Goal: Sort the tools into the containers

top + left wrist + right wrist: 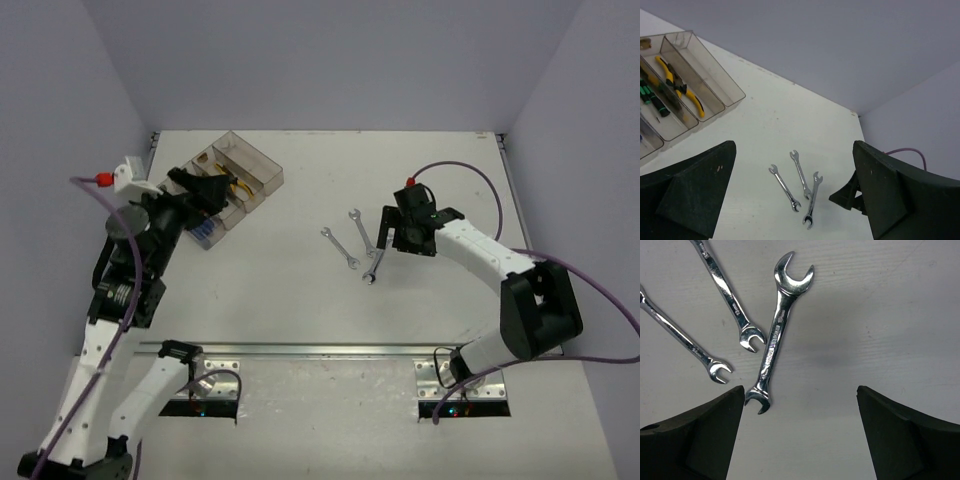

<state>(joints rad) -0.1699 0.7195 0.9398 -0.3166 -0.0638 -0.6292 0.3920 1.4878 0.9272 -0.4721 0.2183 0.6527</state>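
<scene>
The clear containers [262, 165] stand at the back left. In the left wrist view the containers [715, 65] show yellow-black pliers [681, 88] in one bin and green-black screwdrivers [654, 100] in the bin beside it; the end bin is bare. Three silver wrenches [340, 248] [359, 231] [374, 264] lie loose at mid-table. My left gripper [212, 188] hangs open over the containers, holding nothing. My right gripper [800, 390] is open just above the table, with the lower end of the largest wrench [780, 325] beside its left finger [705, 435].
A white bracket with a red knob [100, 181] sits on my left arm's wrist. Tall grey walls border the table at back and right. A metal rail [320, 350] crosses the near edge by the arm bases.
</scene>
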